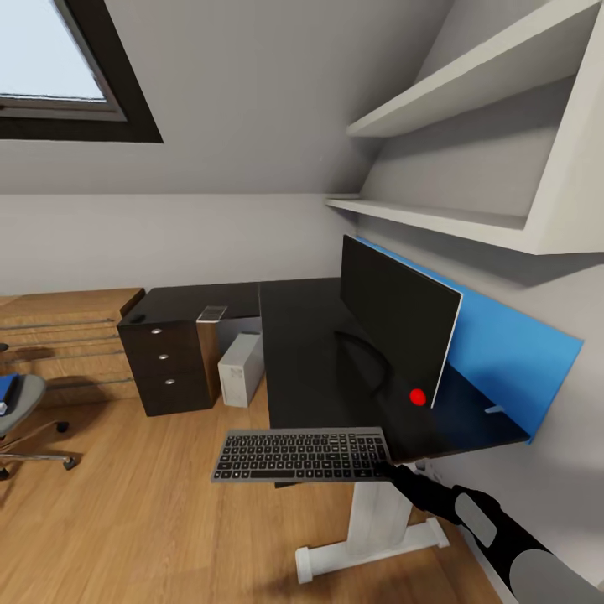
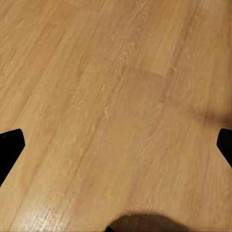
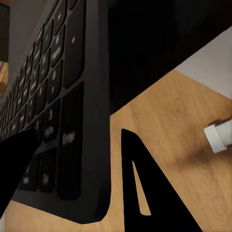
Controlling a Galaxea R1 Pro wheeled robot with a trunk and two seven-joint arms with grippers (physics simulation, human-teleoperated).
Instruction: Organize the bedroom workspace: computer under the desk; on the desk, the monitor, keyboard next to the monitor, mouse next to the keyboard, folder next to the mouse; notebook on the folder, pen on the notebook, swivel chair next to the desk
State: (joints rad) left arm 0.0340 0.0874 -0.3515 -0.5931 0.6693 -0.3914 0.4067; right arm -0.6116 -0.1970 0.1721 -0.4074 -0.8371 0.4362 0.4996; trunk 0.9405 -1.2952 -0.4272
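Note:
The slim black keyboard (image 1: 300,455) hangs level in the air at the near edge of the black desk (image 1: 302,352), mostly over the floor. My right gripper (image 1: 390,466) is shut on its right end. In the right wrist view the keyboard (image 3: 63,96) sits between the two dark fingers (image 3: 145,193). The monitor (image 1: 394,331) stands on the desk at the right. Under the desk stands the pale computer (image 1: 242,369). A small grey notebook (image 1: 211,314) lies on the desk's far wing. The swivel chair (image 1: 21,419) at the far left carries the blue folder (image 1: 7,393). My left gripper (image 2: 116,145) is open above bare floor.
A blue panel (image 1: 512,352) runs behind the desk along the right wall, with white shelves (image 1: 436,214) above. Dark drawers (image 1: 164,369) with silver knobs close the desk's left end, next to a light wood cabinet (image 1: 67,327). The white desk leg (image 1: 369,520) stands below the keyboard. Wood floor (image 1: 134,520) lies open at the left.

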